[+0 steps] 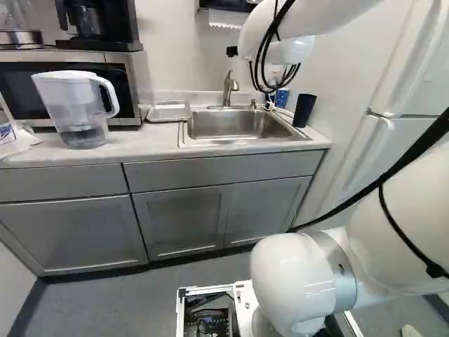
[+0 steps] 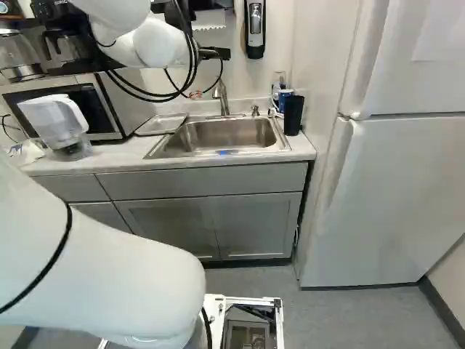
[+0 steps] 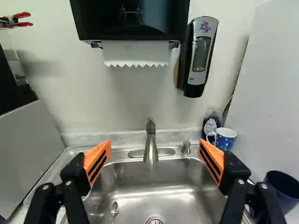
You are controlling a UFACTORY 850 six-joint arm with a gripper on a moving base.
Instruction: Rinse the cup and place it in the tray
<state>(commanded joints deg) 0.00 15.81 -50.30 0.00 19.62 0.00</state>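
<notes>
Cup (image 2: 293,116) tall, dark blue, upright, narrower toward the base

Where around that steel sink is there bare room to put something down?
On the pale counter, before the shallow rectangular tray, between the clear plastic pitcher and the steel sink. The basin is mostly bare, bar a small metal spoon. It's crowded on the sink's far side from the pitcher: tall dark blue cup, blue patterned mug.
</notes>
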